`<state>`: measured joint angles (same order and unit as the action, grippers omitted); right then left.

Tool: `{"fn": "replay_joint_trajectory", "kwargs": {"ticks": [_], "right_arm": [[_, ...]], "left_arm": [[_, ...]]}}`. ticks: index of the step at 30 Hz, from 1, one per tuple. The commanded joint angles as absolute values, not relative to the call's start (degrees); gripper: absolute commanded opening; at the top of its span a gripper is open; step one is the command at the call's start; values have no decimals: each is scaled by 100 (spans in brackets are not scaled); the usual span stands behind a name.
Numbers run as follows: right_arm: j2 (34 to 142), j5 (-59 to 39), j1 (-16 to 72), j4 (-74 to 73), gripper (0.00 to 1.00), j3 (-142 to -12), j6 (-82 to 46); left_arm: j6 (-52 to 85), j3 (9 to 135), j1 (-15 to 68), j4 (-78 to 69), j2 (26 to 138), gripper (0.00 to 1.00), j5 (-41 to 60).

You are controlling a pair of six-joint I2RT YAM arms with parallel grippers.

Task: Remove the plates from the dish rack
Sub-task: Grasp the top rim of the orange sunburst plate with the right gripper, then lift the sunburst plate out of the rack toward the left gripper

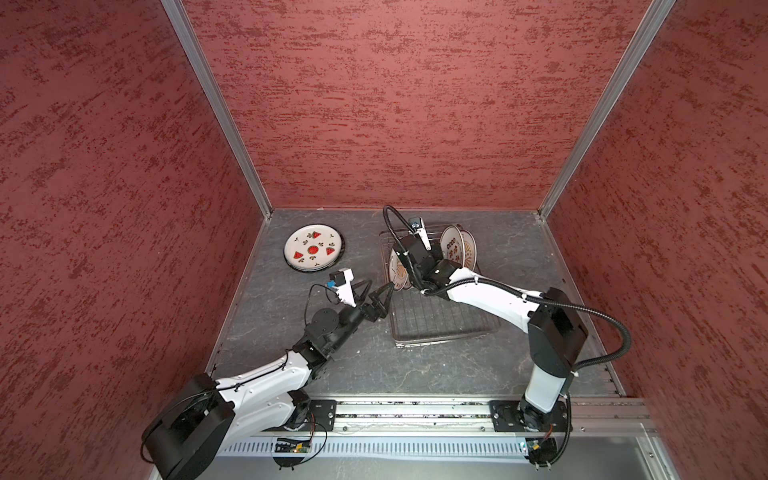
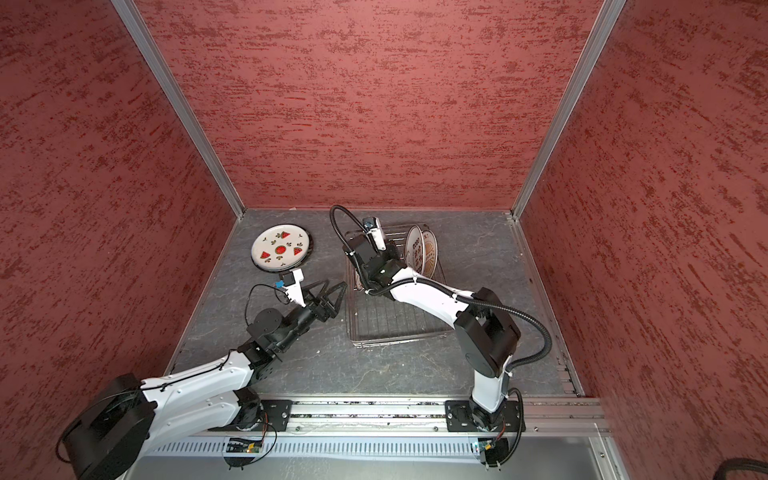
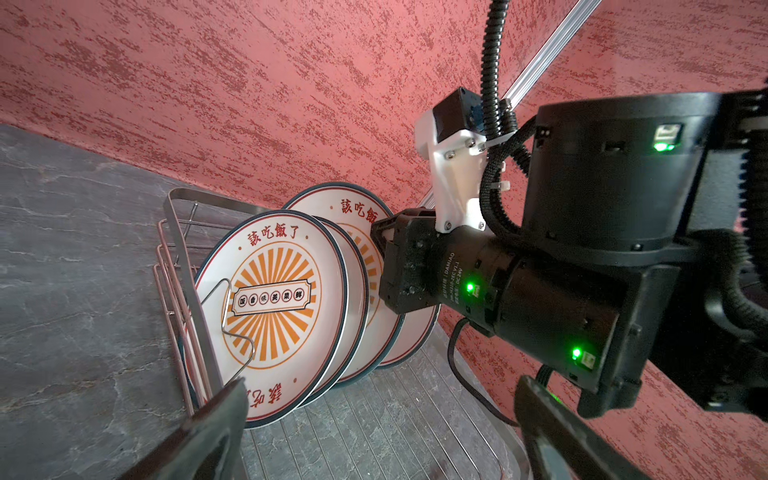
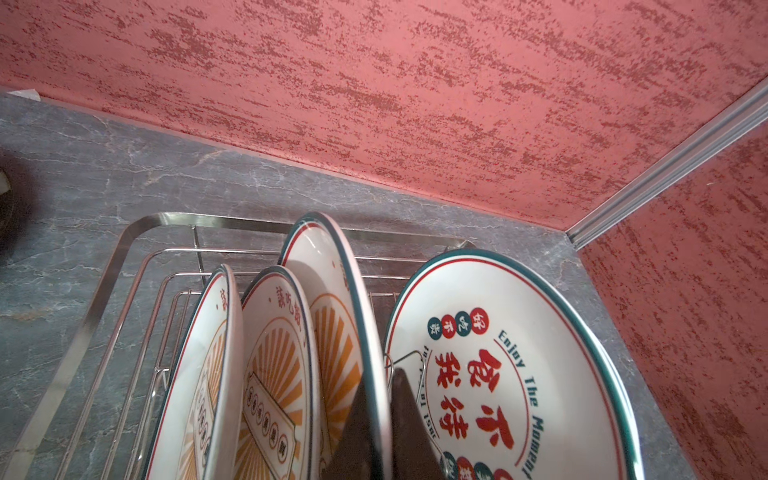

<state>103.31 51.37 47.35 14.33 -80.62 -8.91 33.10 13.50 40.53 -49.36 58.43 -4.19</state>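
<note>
1. The tabletop (image 1: 519, 257) is dark grey stone-look, veined with pale lines.
2. The back wall (image 1: 395, 104) is red with a rough, streaked texture; the left wall (image 1: 104, 187) and the right wall (image 1: 685, 208) match it.
3. Two aluminium corner posts, left (image 1: 216, 108) and right (image 1: 602, 108), run down where the walls meet.
4. An aluminium rail (image 1: 415, 415) lies along the tabletop's near edge, with a slotted metal strip (image 1: 415, 448) just in front of it.
5. A small white scrap (image 4: 23, 95) sits at the foot of the back wall.

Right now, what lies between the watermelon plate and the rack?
Nothing: bare table separates the plate from the rack in both top views.
</note>
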Motion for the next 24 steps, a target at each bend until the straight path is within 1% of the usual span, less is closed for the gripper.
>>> {"fn": "replay_joint_trajectory", "kwargs": {"ticks": [1,6,16,20,24], "right_arm": [[9824,5694,4806,966,6,-8109,-591],[9384,5808,4873,508,5,-7699,-311],[8726,6059,4922,105,3,-7096,-84],[8108,5308,4905,-506,0,-6504,-9],[7581,4624,4879,-685,0,-6144,-182]], "left_arm": [[3201,1301,4060,-4905,5802,99,-485],[3226,1318,4059,-4942,5861,99,-442],[3235,1428,4069,-4941,5985,99,-320],[3275,1385,4069,-5047,6020,99,-359],[3296,1371,4069,-5080,6033,99,-338]]}}
